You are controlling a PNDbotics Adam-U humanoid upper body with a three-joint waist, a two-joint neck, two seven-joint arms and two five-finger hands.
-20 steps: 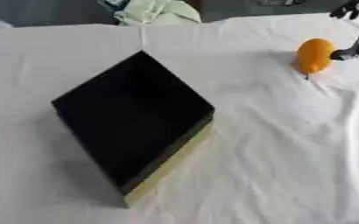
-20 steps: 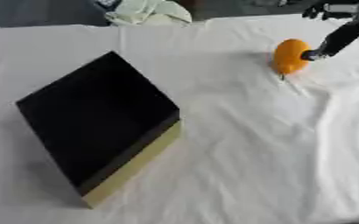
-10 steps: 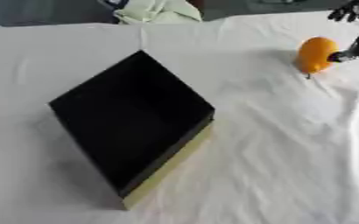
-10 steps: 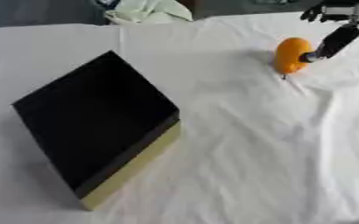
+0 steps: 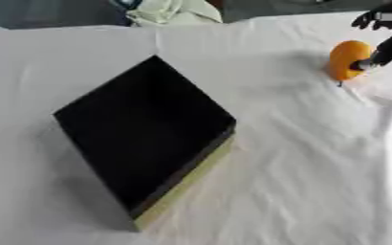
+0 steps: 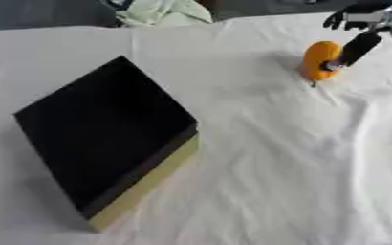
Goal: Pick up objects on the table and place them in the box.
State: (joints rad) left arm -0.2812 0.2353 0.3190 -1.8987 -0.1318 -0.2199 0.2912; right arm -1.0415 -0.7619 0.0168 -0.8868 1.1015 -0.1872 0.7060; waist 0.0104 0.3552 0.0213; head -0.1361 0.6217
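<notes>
One orange object (image 6: 319,60) lies at the far right of the white tabletop (image 6: 266,158), well apart from one black box (image 6: 107,136). Only the right eye view shows more of the right robot hand (image 6: 356,47): a dark finger touches the object, grip unclear.

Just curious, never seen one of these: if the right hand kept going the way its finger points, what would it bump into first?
The orange object. The right hand points a finger down-left at it, and the tip seems to be at its side already, though depth is hard to judge.
</notes>
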